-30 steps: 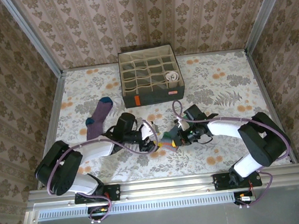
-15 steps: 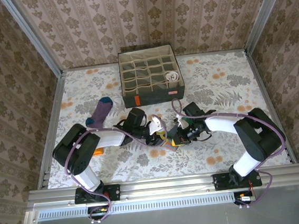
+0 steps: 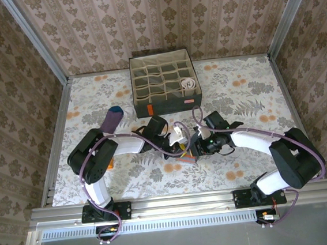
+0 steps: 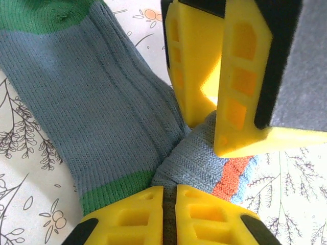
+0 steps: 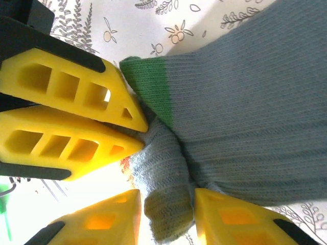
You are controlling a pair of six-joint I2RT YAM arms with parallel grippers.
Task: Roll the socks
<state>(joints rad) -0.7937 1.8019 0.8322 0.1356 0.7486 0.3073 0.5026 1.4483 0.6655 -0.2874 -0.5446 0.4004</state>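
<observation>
A grey-blue sock (image 4: 97, 102) with green bands and an orange stripe (image 4: 232, 176) lies bunched on the floral table between both arms. My left gripper (image 4: 169, 188) is shut on a fold of it. In the right wrist view that fold (image 5: 163, 173) runs down between my right gripper's (image 5: 166, 196) open fingers, touching one pad (image 5: 240, 217). From above, the left gripper (image 3: 181, 139) and right gripper (image 3: 196, 148) meet over the sock (image 3: 187, 151). A purple sock (image 3: 112, 119) with a blue toe lies at the left, partly behind my left arm.
A grey fabric box (image 3: 166, 105) with many compartments stands at the back centre; a rolled white sock sits in one compartment. Patterned walls close in the table on three sides.
My left arm reached right to the grey-blue sock and its jaws closed on a fold. The right gripper's jaws, shut before, have parted.
</observation>
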